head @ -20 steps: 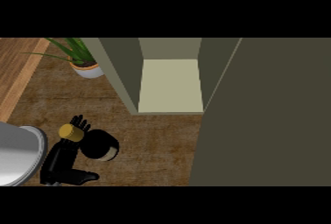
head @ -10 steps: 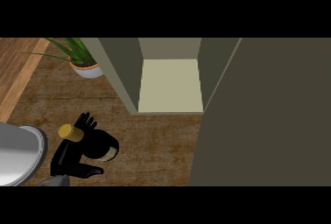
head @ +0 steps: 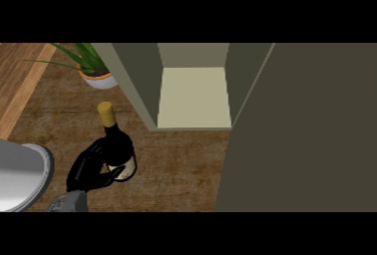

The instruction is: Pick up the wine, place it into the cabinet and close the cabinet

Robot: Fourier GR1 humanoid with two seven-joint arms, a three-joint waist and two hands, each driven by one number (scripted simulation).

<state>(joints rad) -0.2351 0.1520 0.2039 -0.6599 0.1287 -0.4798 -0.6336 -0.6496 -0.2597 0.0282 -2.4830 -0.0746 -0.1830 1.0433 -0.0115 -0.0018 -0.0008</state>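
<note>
Fingers of the left hand, black and curled, wrap round the lower body of the wine bottle at the near left of the brown desk. The grey forearm comes in from the lower edge just behind it. A pale label shows beside the thumb, low on the bottle. The bottle's dark shoulder and yellow-capped neck stick out beyond the hand, pointing away from the robot. Whether its base rests on the desk or hangs just above cannot be told. At the near left edge lies the rim of a grey, rounded object, close beside the hand. The right hand is not in view.

Farther off, past the bottle and to its right, the cabinet stands open, its pale floor bare. Its open door fills the right side. A potted plant sits at the far left, just beside the cabinet's left wall.

The step appears to be carrying the wine to the opening. To do it well, the bottle should probably stay upright, travel forward and right, and clear the left wall before being set down on the pale floor.
</note>
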